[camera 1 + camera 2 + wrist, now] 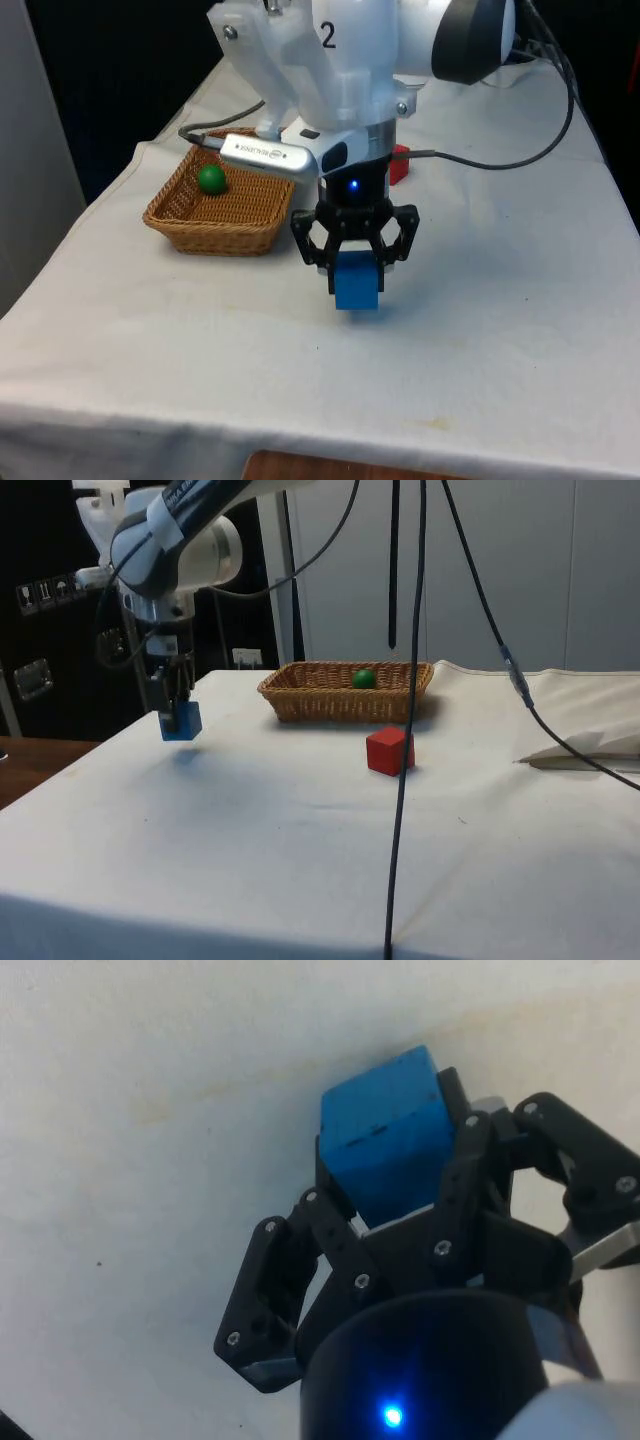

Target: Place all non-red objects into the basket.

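Blue cube (357,283) upright between jaws

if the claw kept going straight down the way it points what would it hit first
Most likely the white cloth itself. The claw points down, shut on the blue cube, which the side view shows just above the cloth with nothing beneath it. The cube's underside would touch first.
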Robot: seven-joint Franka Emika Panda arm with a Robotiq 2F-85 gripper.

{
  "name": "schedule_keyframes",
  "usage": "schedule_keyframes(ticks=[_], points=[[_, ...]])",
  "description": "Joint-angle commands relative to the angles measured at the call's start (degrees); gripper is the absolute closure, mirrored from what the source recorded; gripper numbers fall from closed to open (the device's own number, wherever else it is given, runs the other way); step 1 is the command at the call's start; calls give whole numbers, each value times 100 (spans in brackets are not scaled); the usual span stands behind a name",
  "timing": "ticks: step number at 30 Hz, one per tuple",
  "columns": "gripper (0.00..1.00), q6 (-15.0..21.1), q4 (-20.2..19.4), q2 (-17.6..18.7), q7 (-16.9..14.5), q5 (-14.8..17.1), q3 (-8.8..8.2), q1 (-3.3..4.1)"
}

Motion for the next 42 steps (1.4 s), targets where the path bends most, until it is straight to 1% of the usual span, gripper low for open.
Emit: schedule_keyframes(ticks=[1,3,4,9,10,11,17,18,19,26,27,28,32,33,34,35,42], points=[[98,-34,-40,-63,40,-11,-40,11],[98,-63,0,-57,29,0,-52,0],[98,-97,-46,-132,63,-11,-92,11],[98,-201,-86,-241,57,-6,-201,6],[98,-206,-34,-201,52,0,-183,0],[98,-206,-97,-258,57,-6,-212,11],[98,-241,-183,-390,52,-11,-327,6],[98,-241,-143,-350,46,0,-315,0],[98,-246,-195,-407,46,-11,-344,11],[98,-264,-286,-521,17,-11,-487,11],[98,-281,-229,-470,29,0,-458,0],[98,-264,-315,-544,6,-11,-504,17],[98,-252,-464,-676,-34,-17,-579,34],[98,-246,-493,-705,-40,-17,-584,34],[98,-281,-418,-642,-34,0,-561,11],[98,-246,-533,-733,-52,-23,-596,40],[98,-229,-808,-974,-155,-34,-693,57]])
